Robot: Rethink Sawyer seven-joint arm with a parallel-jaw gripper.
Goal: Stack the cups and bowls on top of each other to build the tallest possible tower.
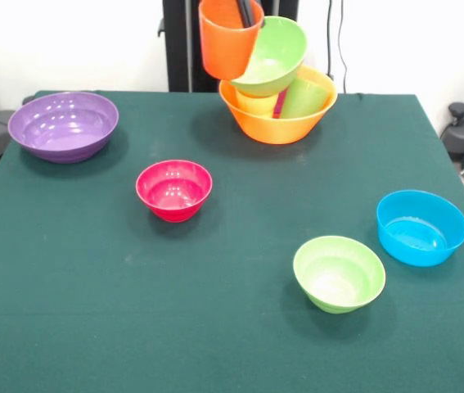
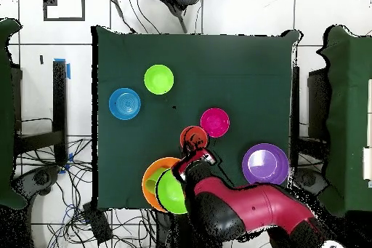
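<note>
My gripper [image 1: 245,10] comes down at the top edge and is shut on the rim of the orange-red cup [image 1: 229,41], holding it in the air. One dark finger shows inside the cup. The cup hangs just left of the tower. The tower is the large orange bowl [image 1: 277,124] holding the yellow cup [image 1: 256,103] and the light green cup [image 1: 306,98]. A sliver of the magenta cup [image 1: 281,103] shows between them. The large light green bowl [image 1: 274,56] sits tilted on top. The overhead view shows the held cup [image 2: 193,137] beside the orange bowl [image 2: 151,180].
The wide purple bowl [image 1: 64,124] stands at the far left of the green table. The pink-red bowl [image 1: 174,190] is left of the middle, the small light green bowl [image 1: 339,273] at the near right and the blue bowl [image 1: 421,227] beside it. The red arm [image 2: 251,209] reaches in from the base.
</note>
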